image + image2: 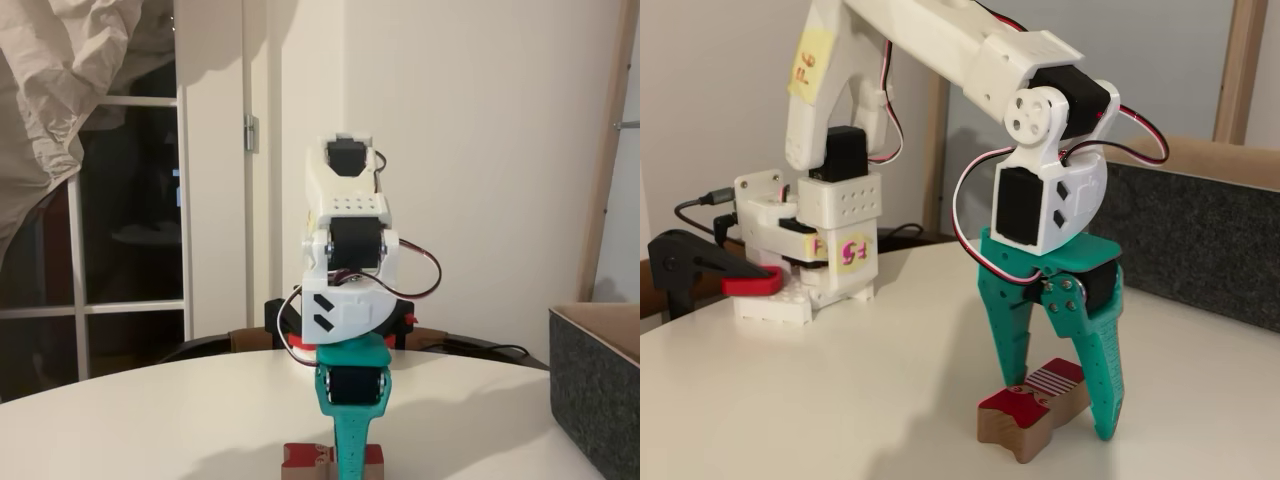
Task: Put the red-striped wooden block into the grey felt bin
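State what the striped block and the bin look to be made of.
Red-striped wooden block: seemingly wood, bare tan sides with smooth painted red ends and striped pale middle. Grey felt bin: likely felt, matte speckled dark grey wall with a tan upper edge.

Behind me a white wall glows under warm light. Dark window on the left, crumpled cloth hanging over it, round white table below.
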Robot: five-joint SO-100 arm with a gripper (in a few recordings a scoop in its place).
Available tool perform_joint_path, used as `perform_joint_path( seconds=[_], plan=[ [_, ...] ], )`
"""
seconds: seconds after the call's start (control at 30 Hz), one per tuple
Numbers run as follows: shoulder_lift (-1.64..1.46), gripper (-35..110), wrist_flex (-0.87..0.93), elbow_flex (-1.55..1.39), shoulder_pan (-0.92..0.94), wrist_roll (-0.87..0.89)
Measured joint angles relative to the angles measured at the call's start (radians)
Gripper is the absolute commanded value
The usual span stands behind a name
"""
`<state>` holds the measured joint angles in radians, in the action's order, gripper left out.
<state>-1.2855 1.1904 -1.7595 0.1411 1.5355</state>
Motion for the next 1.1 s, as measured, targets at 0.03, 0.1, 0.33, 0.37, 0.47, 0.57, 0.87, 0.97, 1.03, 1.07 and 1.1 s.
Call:
perform_joint_path(
  seconds=[0.03, 0.1, 0.33, 0.37, 0.47, 0.57, 0.87, 0.97, 1.03, 1.07, 1.1],
  plan=[
    [0.0, 15, -0.009, 0.0, 0.0, -0.008],
    [0.0, 12, -0.015, 0.002, 0.0, -0.011],
    [0.002, 7, -0.017, 0.006, 0.003, -0.02],
    [0.002, 6, -0.017, 0.006, 0.003, -0.025],
    [0.002, 5, -0.017, 0.006, 0.003, -0.026],
    [-0.006, 5, -0.017, 0.006, 0.003, -0.026],
    [-0.114, 4, -0.014, 0.002, 0.031, -0.052],
    [-0.19, 6, -0.011, 0.002, 0.026, -0.052],
    [-0.242, 6, -0.011, 0.002, 0.038, -0.049],
    [-0.272, 6, -0.011, 0.002, 0.048, -0.054],
    [-0.298, 6, -0.011, 0.002, 0.049, -0.054]
  ],
)
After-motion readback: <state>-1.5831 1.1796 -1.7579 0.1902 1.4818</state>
